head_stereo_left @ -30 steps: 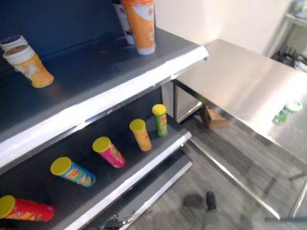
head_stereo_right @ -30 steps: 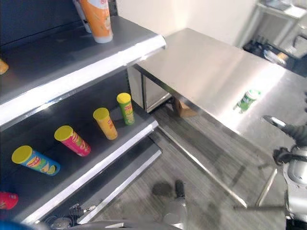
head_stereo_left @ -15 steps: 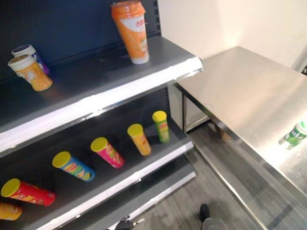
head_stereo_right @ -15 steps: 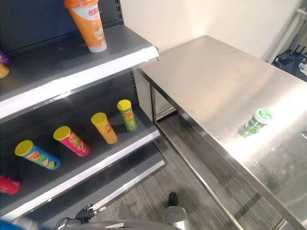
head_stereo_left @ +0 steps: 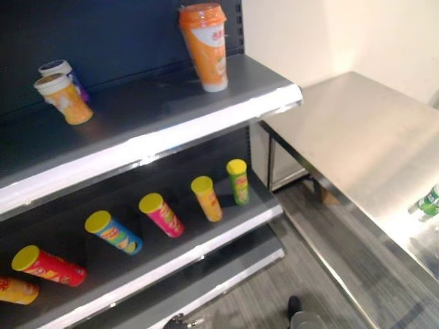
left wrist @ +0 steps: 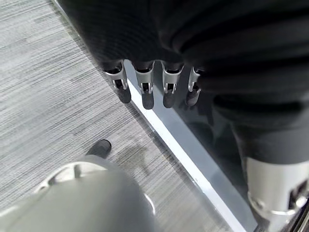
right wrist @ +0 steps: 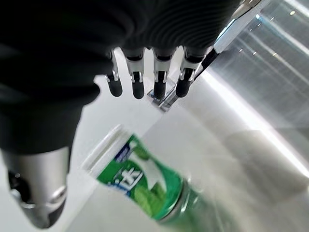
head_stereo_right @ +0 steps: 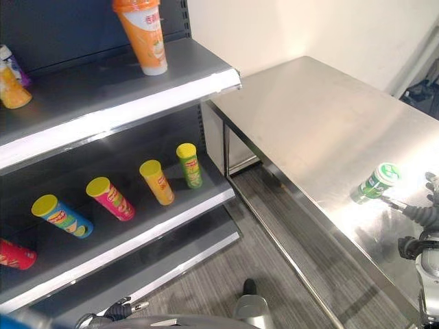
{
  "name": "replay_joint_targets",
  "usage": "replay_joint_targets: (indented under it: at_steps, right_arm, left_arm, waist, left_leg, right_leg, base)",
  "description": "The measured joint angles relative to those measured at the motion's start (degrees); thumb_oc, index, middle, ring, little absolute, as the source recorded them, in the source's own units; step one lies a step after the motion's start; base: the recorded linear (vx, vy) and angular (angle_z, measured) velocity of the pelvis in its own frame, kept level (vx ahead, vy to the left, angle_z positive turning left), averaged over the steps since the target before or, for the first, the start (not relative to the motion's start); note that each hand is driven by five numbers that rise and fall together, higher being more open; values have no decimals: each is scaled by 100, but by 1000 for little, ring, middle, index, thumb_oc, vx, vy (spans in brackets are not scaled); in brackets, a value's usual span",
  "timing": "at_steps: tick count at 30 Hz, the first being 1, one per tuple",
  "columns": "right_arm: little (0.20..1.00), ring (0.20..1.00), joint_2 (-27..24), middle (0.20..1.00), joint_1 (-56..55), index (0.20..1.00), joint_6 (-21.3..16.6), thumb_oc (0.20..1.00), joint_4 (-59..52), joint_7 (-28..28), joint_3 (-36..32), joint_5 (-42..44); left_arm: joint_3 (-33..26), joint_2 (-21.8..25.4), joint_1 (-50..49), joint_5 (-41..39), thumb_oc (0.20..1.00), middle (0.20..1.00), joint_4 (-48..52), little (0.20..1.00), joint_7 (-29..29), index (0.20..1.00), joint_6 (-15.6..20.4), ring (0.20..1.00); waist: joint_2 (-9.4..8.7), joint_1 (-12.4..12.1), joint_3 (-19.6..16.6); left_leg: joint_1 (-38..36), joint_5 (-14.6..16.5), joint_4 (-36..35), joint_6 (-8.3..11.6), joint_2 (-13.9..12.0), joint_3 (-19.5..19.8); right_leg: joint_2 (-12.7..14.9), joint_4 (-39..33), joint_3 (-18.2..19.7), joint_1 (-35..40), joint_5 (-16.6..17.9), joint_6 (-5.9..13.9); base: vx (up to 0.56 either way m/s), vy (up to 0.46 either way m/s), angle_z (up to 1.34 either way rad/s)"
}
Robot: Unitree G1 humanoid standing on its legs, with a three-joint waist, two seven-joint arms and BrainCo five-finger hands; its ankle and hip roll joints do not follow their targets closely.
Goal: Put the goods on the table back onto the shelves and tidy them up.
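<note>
The right hand hung with fingers straight and relaxed, grasping nothing, just beside the small green cylindrical cup with a white lid, which stood on the shiny steel table between thumb and fingers. The cup looked light, smooth and likely slippery; its mid-body seemed the best place to take hold, gently. The left hand hung loose and empty over the grey floor. Well apart from the hands, the dark metal shelves carried an orange lidded cup and yellow-capped tubes standing in a row.

Green cup beside open robot hand
</note>
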State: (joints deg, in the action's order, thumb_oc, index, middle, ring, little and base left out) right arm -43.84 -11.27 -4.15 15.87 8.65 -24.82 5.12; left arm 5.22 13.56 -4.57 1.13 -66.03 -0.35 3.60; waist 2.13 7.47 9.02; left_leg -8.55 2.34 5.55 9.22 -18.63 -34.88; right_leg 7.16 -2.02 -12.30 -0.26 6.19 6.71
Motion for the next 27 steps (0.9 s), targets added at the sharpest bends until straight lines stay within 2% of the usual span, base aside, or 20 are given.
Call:
replay_joint_targets:
  at_steps: [11,21,27]
  right_arm:
    - [1000,1000,-125,1000,190,1000,47,1000,810,77,210,-80]
    - [1000,1000,-269,1000,399,1000,48,1000,1149,150,294,-77]
    - [1000,1000,-391,1000,693,1000,56,1000,1775,287,404,-53]
  left_arm:
    - [3,40,-36,3,1000,1000,-16,1000,6,1000,-3,1000]
    - [3,51,-189,9,1000,1000,-13,1000,10,1000,-7,1000]
    - [12,78,-192,8,1000,1000,-8,1000,11,1000,-7,1000]
  waist:
    - [2,-154,-76]
    - [20,-207,-112]
    - [13,-314,-160]
  left_leg:
    - [42,17,-15,-15,-1,258]
    - [47,12,-22,-20,38,293]
    - [48,9,-25,-26,82,340]
  right_leg:
    - [69,22,-211,149,-20,20]
    - [92,21,-251,176,-21,22]
    - [110,21,-285,209,-22,25]
  base:
    - [7,-20,10]
    - [1,-2,1]
    - [2,-5,3]
